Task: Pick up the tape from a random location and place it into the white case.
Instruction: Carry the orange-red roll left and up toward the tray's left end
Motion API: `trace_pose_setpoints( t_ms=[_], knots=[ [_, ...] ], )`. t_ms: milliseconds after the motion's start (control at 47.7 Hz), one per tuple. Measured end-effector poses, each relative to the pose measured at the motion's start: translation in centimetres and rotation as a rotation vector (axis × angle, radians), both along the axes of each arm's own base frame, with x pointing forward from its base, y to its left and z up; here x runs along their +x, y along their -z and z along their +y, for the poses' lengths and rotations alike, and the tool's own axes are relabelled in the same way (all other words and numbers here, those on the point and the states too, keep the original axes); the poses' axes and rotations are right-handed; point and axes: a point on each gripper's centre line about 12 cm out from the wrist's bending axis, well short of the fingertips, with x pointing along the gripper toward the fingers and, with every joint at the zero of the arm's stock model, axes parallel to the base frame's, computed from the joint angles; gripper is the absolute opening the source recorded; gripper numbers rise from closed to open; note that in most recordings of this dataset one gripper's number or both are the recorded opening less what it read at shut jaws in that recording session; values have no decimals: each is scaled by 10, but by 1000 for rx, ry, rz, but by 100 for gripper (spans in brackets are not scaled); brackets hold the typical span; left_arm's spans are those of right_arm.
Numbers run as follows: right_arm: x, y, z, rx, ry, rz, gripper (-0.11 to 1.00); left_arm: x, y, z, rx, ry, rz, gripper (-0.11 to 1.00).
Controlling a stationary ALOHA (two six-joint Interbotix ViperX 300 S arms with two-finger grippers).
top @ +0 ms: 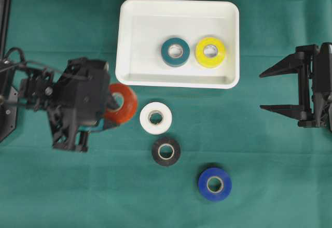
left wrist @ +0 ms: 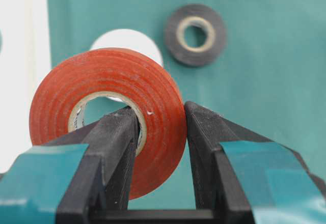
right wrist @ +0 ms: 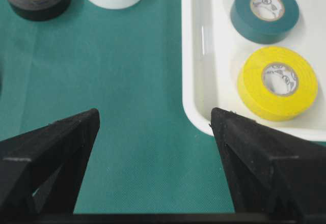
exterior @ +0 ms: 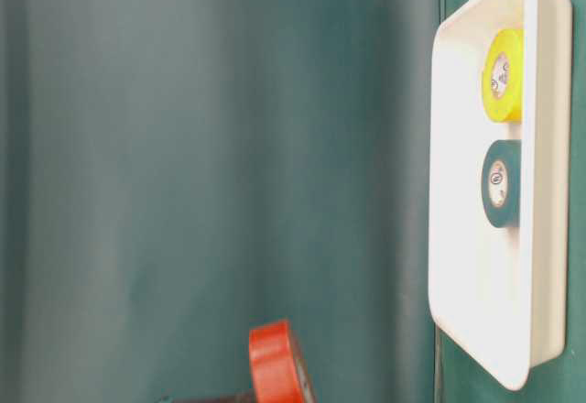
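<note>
1. On the green felt-like cloth [top: 62,186] covering the table, the shallow rectangular white plastic case [top: 179,81] with rounded corners and a raised rim lies at the far middle in the overhead view; its smooth glossy floor carries a flat teal ring of tape [top: 175,52] and, just beside it, a yellow ring of tape [top: 210,52].
2. The black left gripper [left wrist: 160,127] is clamped on the wall of a glossy orange-red roll of tape [left wrist: 109,109]: one ribbed finger sits inside the cardboard-lined core, the other presses the outer face (the wrist view shows this plainly).
3. That roll is held tilted, clear of the cloth, just short of the case's near rim and toward its left corner.
4. Loose on the cloth lie a matte white roll of tape [top: 155,117], a black roll of tape [top: 166,151] just beside it, and a blue roll of tape [top: 215,184] farther to the right.
5. The black right gripper [top: 275,90] waits at the right edge with its tapered jaws spread wide, grasping nothing.
</note>
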Motion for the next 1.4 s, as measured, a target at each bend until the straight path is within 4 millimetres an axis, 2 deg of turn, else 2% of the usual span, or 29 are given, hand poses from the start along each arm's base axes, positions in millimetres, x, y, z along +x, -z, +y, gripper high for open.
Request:
trace_pose_setpoints(
  t_ms=[251,398,524,859,1006,1404],
  knots=[
    [0,0,0,-1,-1,0,86,22,-5,40,3,-119,-8,25],
    [0,0,0,-3,-1,0,86,31,-8,73,6,-211,-12,25],
    [0,0,0,-3,-1,0,86,32,-8,100,6,-287,-9,25],
    [0,0,0,-1,0,2,86,29,-7,150,6,-422,-5,25],
    [0,0,0,-1,0,2,86,27,-7,158,5,-445,-4,25],
    [0,0,0,-3,-1,5,86,27,-6,158,5,-447,-1,25]
  ],
)
